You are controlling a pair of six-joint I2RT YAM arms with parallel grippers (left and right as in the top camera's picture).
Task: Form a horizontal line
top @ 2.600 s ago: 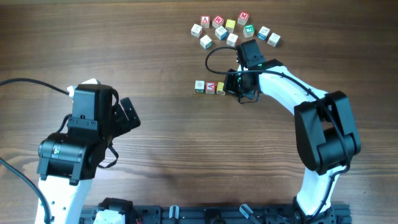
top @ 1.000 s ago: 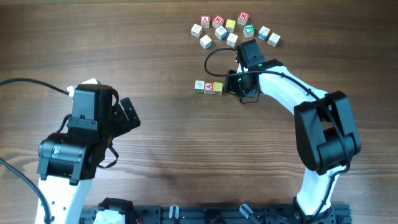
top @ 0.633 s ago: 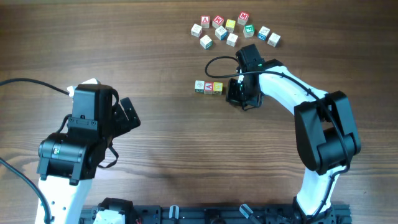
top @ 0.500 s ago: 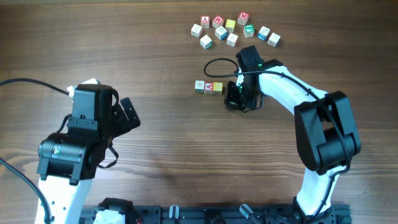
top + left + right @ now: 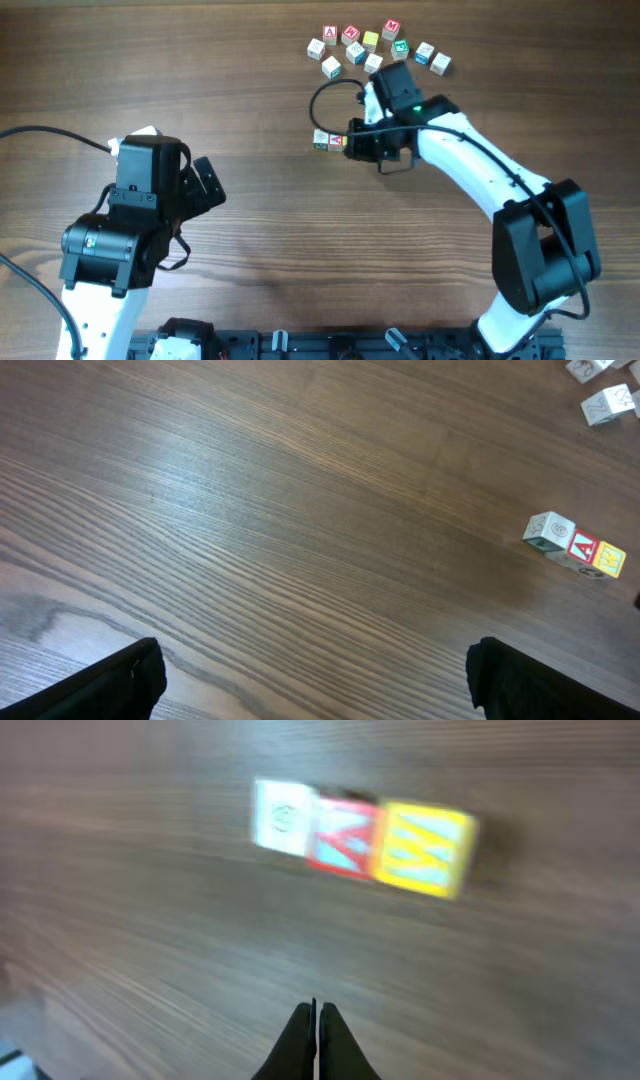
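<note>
Three tiny cubes lie touching in a row in the right wrist view: a pale cube with green marks [image 5: 283, 817], a pale cube with a red letter [image 5: 345, 838] and a yellow cube [image 5: 425, 848]. The left wrist view shows the same row: green [image 5: 548, 530], red [image 5: 581, 546], yellow [image 5: 608, 558]. Overhead, the green cube [image 5: 320, 140] and red cube [image 5: 338, 141] show, and the yellow one is hidden under my right gripper [image 5: 356, 143]. That gripper [image 5: 317, 1010] is shut and empty, off the cubes. My left gripper [image 5: 320, 680] is open and empty, far left [image 5: 205, 185].
A loose cluster of several more letter cubes [image 5: 370, 45] lies at the back, behind the row; two of them show at the top right of the left wrist view [image 5: 600, 400]. A black cable [image 5: 330, 95] loops from the right wrist. The left arm's cable runs off the left side.
My right arm has swung left, and its shut gripper now sits over the yellow end of the row. The three cubes have stayed in line. The left arm has not moved.
</note>
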